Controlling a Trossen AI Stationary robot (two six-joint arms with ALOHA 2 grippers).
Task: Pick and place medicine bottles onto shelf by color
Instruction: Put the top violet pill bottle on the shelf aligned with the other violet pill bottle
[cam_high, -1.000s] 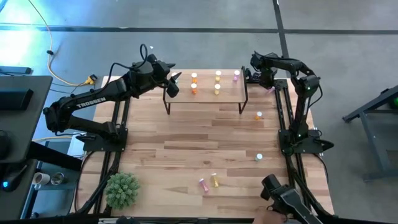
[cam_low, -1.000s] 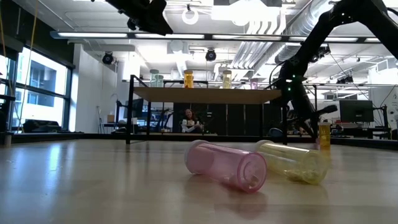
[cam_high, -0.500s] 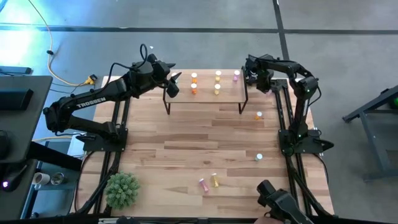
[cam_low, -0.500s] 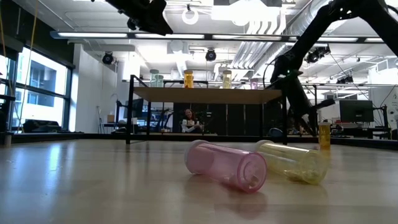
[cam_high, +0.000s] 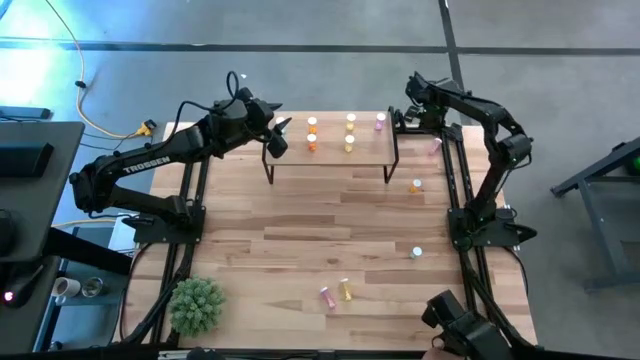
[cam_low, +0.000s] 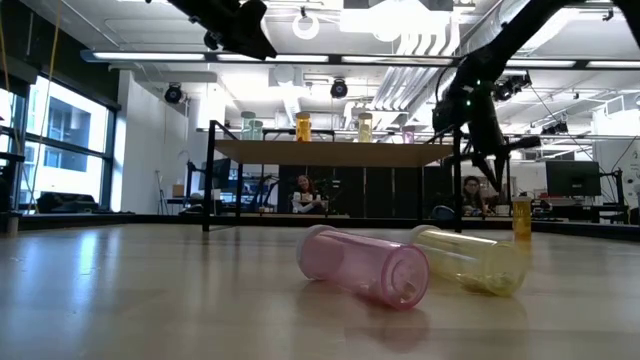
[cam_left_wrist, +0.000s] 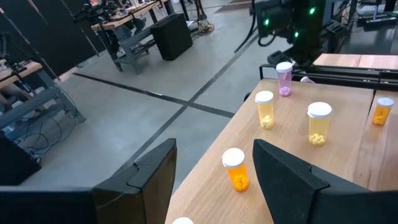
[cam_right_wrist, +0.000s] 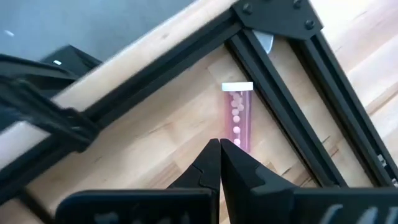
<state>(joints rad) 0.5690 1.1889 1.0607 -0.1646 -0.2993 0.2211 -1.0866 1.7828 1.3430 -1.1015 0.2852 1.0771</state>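
Note:
The shelf (cam_high: 330, 153) stands at the table's far middle, with two orange bottles (cam_high: 312, 143), two yellow ones (cam_high: 349, 143) and a pink one (cam_high: 380, 121) upright on it. My left gripper (cam_high: 281, 135) hovers open at the shelf's left end, well above its top; the left wrist view looks past its fingers (cam_left_wrist: 214, 180) at an orange bottle (cam_left_wrist: 235, 168). My right gripper (cam_high: 425, 115) is shut and points down above the far right corner. A pink bottle (cam_right_wrist: 238, 112) lies on its side on the table under it, untouched.
Black frame bars (cam_right_wrist: 292, 93) run close beside the lying pink bottle. An orange bottle (cam_high: 416, 185) and another bottle (cam_high: 416, 253) stand on the table's right side. A pink bottle (cam_low: 365, 265) and a yellow one (cam_low: 470, 258) lie near the front. A green plant (cam_high: 195, 305) sits front left.
My right gripper has risen from close above the table at the far right corner, staying shut with nothing in it. The pink bottle below it has stayed where it lay.

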